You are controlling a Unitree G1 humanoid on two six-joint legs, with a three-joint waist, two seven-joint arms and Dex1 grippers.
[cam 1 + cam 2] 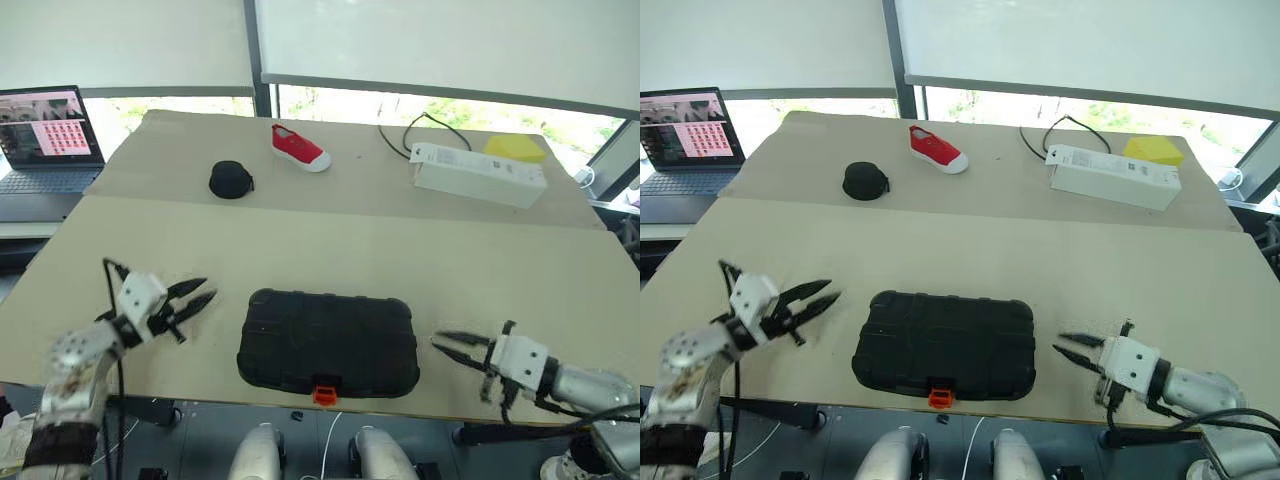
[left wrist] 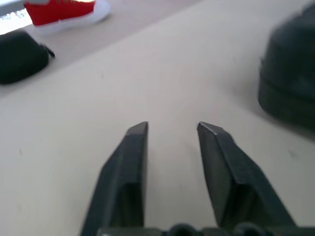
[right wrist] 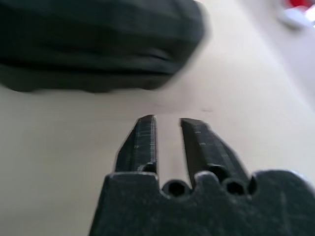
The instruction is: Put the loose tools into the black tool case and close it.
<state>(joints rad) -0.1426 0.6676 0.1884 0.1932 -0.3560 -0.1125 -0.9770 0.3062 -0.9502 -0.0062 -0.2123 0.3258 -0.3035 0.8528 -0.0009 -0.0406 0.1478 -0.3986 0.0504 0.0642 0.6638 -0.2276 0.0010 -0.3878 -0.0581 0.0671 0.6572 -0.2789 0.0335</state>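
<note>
- You have the table (image 1: 300, 235) covered with beige board, and everything stands on it.
- The black tool case (image 1: 328, 342) lies shut at the near edge of the table, with its orange latch (image 1: 323, 393) pointing toward you.
- The white box (image 1: 478, 173) lies far behind the case, to its right, with a black cable at its end.
- The left gripper (image 1: 203, 291) hovers just left of the case, apart from it; its jaws are spread a little and hold nothing.
- The right gripper (image 1: 442, 343) is just right of the case, jaws nearly pressed together, empty.
- The red shoe (image 1: 299, 148) lies far behind the case.
- The small black pouch (image 1: 231, 180) lies left of the shoe.
</note>
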